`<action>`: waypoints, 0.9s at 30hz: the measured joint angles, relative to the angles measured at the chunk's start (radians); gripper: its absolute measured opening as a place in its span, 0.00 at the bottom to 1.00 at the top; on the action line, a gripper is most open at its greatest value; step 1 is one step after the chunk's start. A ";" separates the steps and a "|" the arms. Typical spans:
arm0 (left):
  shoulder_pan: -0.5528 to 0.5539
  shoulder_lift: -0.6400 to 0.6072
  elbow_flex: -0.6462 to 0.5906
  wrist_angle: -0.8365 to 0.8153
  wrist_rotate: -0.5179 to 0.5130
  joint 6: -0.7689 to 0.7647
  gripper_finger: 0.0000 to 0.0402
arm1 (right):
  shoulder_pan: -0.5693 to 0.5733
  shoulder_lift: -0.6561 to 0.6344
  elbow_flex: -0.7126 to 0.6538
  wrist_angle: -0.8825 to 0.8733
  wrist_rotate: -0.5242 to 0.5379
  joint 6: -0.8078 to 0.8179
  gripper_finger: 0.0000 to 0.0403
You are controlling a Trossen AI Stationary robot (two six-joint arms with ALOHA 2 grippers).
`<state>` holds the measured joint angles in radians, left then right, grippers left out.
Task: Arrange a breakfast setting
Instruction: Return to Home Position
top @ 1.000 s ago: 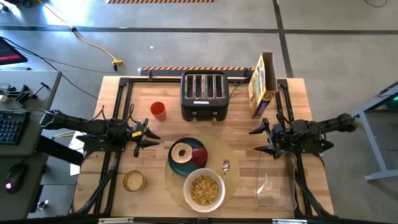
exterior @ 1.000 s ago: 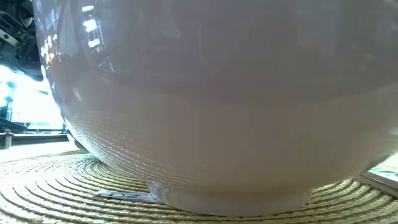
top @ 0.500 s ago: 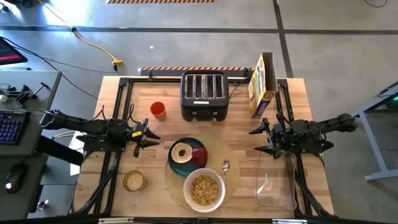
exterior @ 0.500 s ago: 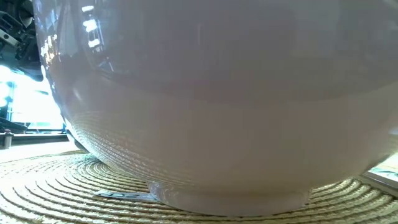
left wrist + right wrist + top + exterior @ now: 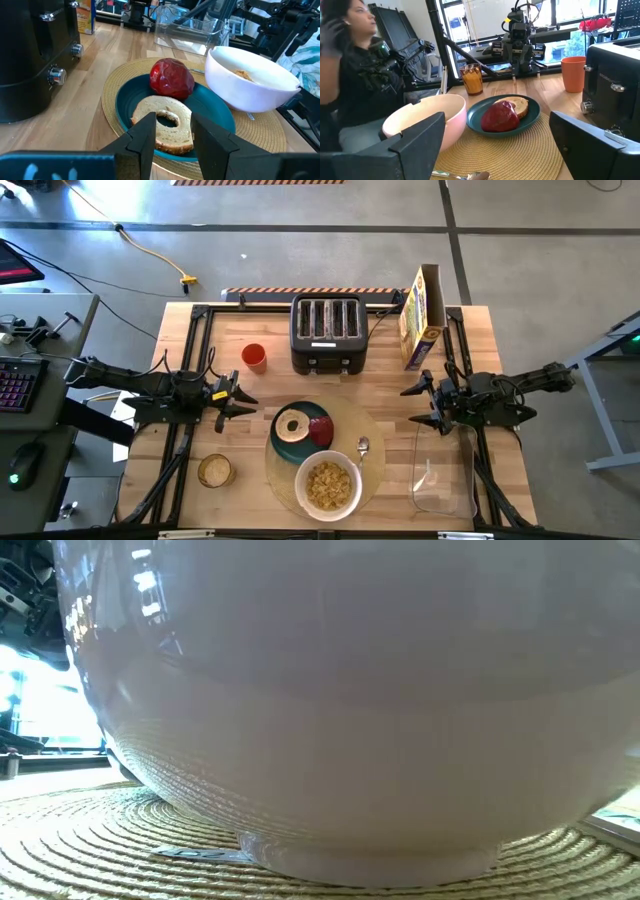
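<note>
Along the table's left side the left gripper (image 5: 240, 399) hovers over bare wood, pointing toward the mat. Its jaws are a narrow gap apart and hold nothing. Toward the near left corner stands a glass jar (image 5: 215, 471) with tan contents, and farther back a red cup (image 5: 254, 357).

At the back middle sits the black four-slot toaster (image 5: 325, 333); any marking on it is too small to read. The round woven mat (image 5: 375, 465) lies in front of it. The teal plate (image 5: 215, 112) rests on the mat's rear left part. It carries the bagel (image 5: 292, 425), with the apple (image 5: 321, 433) just beside it on the right.

The white bowl (image 5: 299, 477), with cereal inside, stands on the mat's near part, close to the plate. It fills the low view, its foot set on the weave. The spoon (image 5: 363, 447) lies on the mat right of the plate, by the bowl's far right rim.

A yellow box (image 5: 421, 320) stands upright just right of the toaster; its print cannot be read.

The right gripper (image 5: 412, 406) hovers right of the mat, jaws wide apart and empty. A clear tub (image 5: 440, 480) sits nearer the front edge beside it. Beyond the table, the right wrist view shows a person (image 5: 350, 75) seated.
</note>
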<state>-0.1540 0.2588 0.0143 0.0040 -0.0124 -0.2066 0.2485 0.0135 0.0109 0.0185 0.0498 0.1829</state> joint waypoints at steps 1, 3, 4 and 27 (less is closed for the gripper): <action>0.000 0.000 0.000 0.000 0.000 0.000 0.28 | 0.000 0.000 0.000 0.000 0.000 0.000 0.86; 0.000 0.000 0.000 0.000 0.000 0.000 0.28 | 0.000 0.000 0.000 0.000 0.000 0.000 0.86; 0.000 0.000 0.000 0.000 0.000 0.000 0.28 | 0.000 0.000 0.000 0.000 0.000 0.000 0.86; -0.013 0.000 0.000 0.000 0.001 0.000 0.28 | 0.000 0.000 0.000 0.000 0.000 0.000 0.86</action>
<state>-0.1669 0.2588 0.0143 0.0043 -0.0113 -0.2066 0.2485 0.0136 0.0109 0.0185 0.0502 0.1829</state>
